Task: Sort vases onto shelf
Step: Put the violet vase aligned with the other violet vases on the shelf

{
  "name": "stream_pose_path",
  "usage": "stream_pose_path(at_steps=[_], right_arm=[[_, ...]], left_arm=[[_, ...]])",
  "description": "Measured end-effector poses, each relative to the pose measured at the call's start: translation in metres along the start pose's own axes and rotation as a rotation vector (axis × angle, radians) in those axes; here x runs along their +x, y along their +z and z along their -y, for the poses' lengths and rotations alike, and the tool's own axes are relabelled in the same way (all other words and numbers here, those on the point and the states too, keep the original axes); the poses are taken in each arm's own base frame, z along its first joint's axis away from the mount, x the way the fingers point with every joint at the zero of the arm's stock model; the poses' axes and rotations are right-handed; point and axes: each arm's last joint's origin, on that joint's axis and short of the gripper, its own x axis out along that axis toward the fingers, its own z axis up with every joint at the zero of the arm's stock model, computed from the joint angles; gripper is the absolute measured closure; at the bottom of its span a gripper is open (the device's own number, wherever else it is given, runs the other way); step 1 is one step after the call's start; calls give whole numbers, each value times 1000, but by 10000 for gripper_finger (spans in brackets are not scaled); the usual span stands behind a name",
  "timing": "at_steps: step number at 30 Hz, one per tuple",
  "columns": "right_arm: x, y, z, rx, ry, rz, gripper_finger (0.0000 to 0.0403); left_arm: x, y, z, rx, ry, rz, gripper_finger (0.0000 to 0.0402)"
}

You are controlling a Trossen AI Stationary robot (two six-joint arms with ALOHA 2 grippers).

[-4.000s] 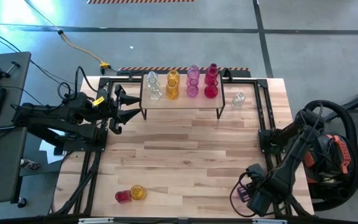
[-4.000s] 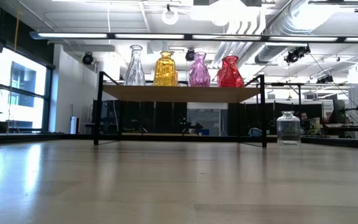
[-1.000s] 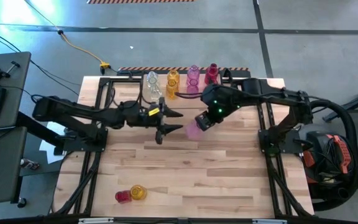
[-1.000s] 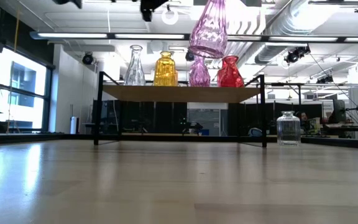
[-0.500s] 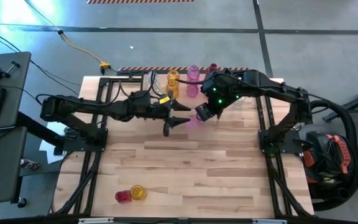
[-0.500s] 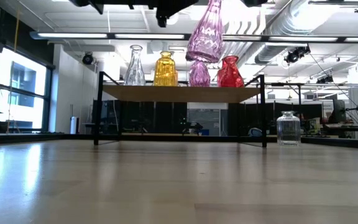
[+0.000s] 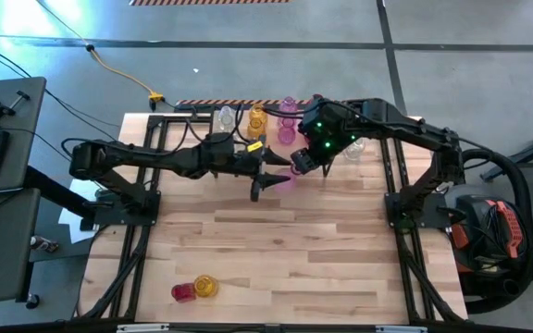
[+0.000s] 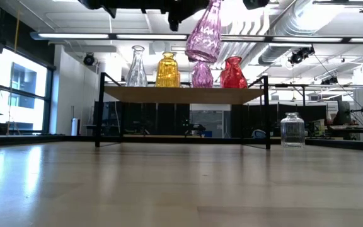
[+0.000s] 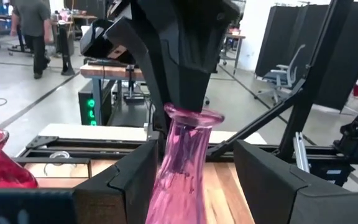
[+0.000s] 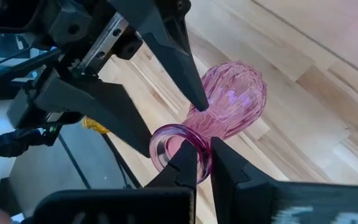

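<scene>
Hanging tilted, pink vase (image 8: pixel 205 34) neck-up

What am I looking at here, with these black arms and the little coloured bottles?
These are two robot arms at a wooden table, each ending in a two-finger gripper. One picture is taken from above, one from table height, and two from cameras on the arms' wrists.

The right gripper is shut on the rim of a pink vase and holds it in the air in front of the shelf. The left gripper is half open, with a finger on each side of the vase's neck; whether they touch it I cannot tell.

On the shelf stand clear, yellow, pink and red vases. A clear jar stands on the table beside it, and a red and a yellow vase lie near the table's front edge.
</scene>
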Motion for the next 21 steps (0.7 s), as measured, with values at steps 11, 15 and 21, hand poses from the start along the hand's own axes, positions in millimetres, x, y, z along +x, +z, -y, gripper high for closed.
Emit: stream_pose_path(at_steps=[11, 15, 21], right_arm=[[0, 2, -2, -7, 40, -4, 402], [1, 6, -5, -23, 75, 28, 402], [5, 7, -5, -15, 70, 14, 402]], left_arm=[[3, -6, -7, -34, 22, -19, 200], [2, -6, -7, -35, 21, -23, 200], [2, -6, -7, -26, 22, -24, 200]])
